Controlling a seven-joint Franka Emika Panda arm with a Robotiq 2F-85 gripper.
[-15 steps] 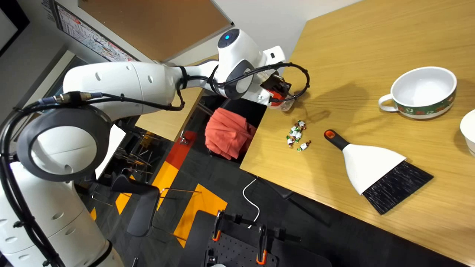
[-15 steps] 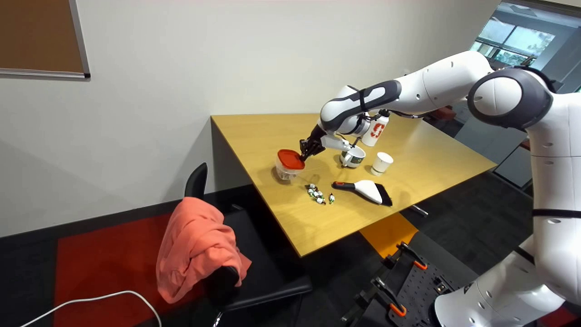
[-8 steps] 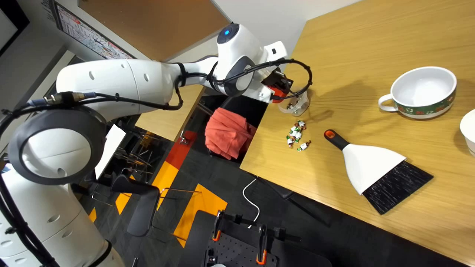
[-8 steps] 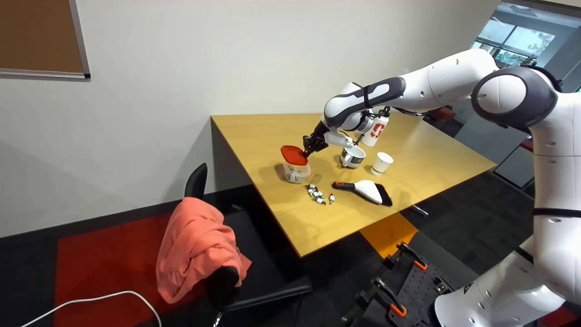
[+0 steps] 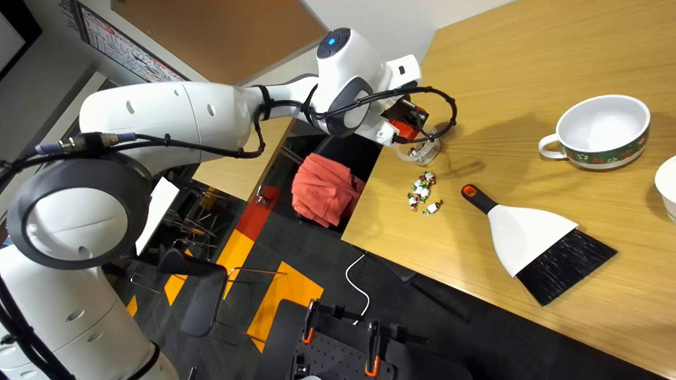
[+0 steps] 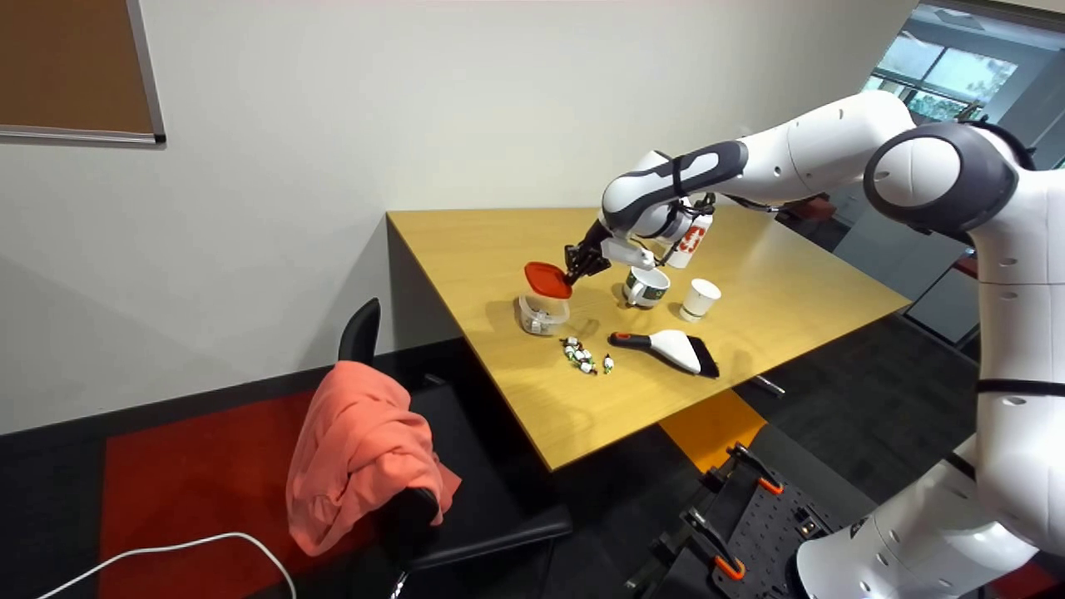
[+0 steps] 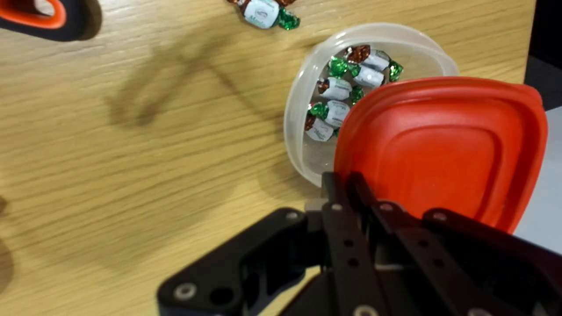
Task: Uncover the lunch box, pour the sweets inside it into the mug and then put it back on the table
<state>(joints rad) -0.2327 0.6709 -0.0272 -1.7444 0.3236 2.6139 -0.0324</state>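
Observation:
My gripper [image 7: 344,180] is shut on the near edge of the red lid [image 7: 439,145]. The lid is held tilted above the lunch box, apart from it, as an exterior view shows [image 6: 548,280]. The clear lunch box [image 7: 295,123] stands upright and open on the table, with several wrapped sweets [image 7: 336,87] inside. The lid hides part of the box in the wrist view. The box also shows in both exterior views [image 5: 430,154] [image 6: 545,323]. The white mug with a green patterned band [image 5: 602,126] stands farther along the table and looks empty; it also shows in an exterior view [image 6: 646,287].
Several loose sweets [image 5: 421,190] lie on the table [image 6: 466,241] beside the box. A white brush with black bristles [image 5: 528,237] lies between them and the mug. A white cup [image 6: 700,299] and a white bottle [image 6: 691,237] stand near the mug. The table edge is close to the box.
The lid has come off the lunch box and risen with my gripper, up and toward the mug side. The box shifted slightly and now rests on the table with its top uncovered.

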